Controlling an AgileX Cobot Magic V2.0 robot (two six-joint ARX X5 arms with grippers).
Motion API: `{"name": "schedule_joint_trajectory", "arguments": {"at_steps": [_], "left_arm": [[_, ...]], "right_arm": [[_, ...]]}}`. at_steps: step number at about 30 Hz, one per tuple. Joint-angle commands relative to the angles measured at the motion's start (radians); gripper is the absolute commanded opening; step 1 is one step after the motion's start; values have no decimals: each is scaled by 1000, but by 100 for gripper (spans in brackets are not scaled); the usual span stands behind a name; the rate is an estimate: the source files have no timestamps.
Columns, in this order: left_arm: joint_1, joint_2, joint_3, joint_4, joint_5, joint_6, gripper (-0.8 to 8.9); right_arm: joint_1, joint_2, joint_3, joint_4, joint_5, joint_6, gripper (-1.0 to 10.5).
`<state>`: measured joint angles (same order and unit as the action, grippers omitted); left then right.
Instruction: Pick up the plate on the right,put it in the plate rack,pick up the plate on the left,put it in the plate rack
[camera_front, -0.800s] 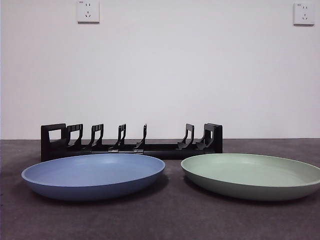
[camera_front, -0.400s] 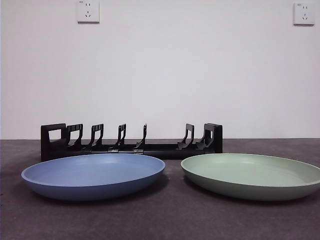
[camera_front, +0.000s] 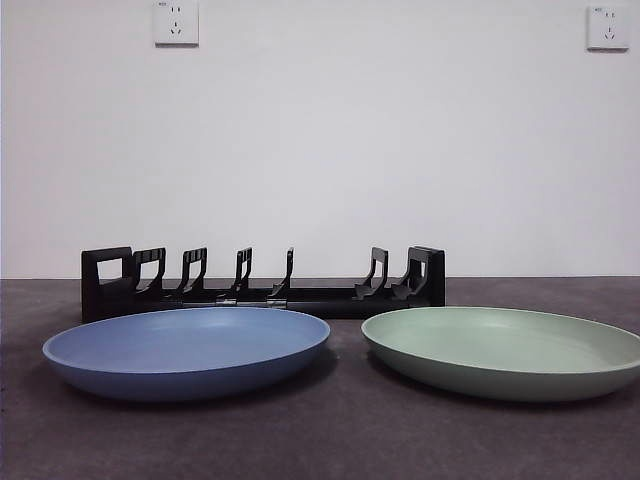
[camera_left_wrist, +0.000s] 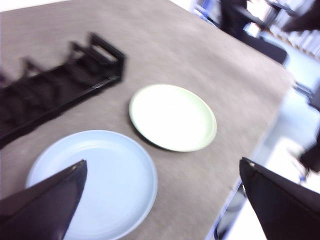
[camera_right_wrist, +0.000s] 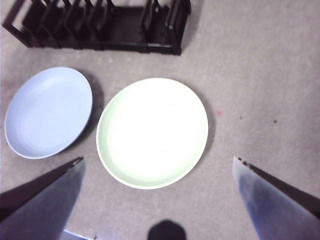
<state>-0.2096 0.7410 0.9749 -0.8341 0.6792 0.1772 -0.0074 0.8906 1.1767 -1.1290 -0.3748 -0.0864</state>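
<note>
Front view shows the green plate (camera_front: 503, 350) right of the blue plate (camera_front: 187, 350), both flat on the bench (camera_front: 340, 440) before the empty plate rack (camera_front: 263, 285). Both claws, left (camera_left_wrist: 160, 200) and right (camera_right_wrist: 157, 192), hang spread wide above.

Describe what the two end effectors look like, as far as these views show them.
Only the jaws show. The left end effector has two dark, nearly black, wedge-shaped jaws tapering to points, blurred in its wrist view. The right end effector has the same tapered wedge shape, dark with a bluish-grey sheen on the flat faces. No cables or markings are visible, and neither arm appears in the front view.
</note>
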Motion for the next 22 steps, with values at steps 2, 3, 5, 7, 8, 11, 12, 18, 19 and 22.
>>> {"name": "schedule_joint_trajectory", "arguments": {"at_steps": [2,3,5,7,8,11,12,18,19,22], "left_arm": [[-93,43,3,6,-33,66,620],[-121,55,3,6,-41,70,620],[-167,74,3,14,-51,80,620],[-198,89,7,19,-58,91,620],[-206,93,10,19,-66,91,620],[-232,102,17,21,-105,98,620],[-237,103,18,21,-109,100,620],[-255,106,18,28,-141,119,620],[-256,106,18,29,-145,123,620],[-257,107,18,30,-158,124,620]], "right_arm": [[2,93,4,7,-3,8,500],[2,132,4,8,-3,7,500],[2,220,4,23,-3,8,500],[2,303,4,41,-3,8,500],[2,333,4,45,-3,7,500],[3,433,4,64,-3,7,499],[6,460,4,69,-2,7,499],[23,608,4,118,7,7,439],[29,629,4,128,7,6,431],[42,686,4,159,11,6,431]]}}
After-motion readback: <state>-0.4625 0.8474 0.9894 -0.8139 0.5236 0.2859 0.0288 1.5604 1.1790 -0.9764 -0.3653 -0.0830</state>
